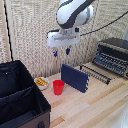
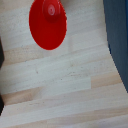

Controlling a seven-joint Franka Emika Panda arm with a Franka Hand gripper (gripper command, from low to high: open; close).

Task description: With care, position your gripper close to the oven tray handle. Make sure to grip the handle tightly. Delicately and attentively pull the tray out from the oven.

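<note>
The gripper [image 1: 61,51] is hanging open above a red cup [image 1: 58,87] and an upright blue slab [image 1: 75,77], which is standing between it and the oven tray [image 1: 96,73], apparently protruding from the oven [image 1: 114,54].

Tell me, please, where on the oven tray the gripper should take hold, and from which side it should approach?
Probably the handle, the thin rail on the oven tray end farthest from the oven. That end juts over the table toward the blue slab, so the gripper, now hovering above, could likely descend from above and close across the rail.
</note>
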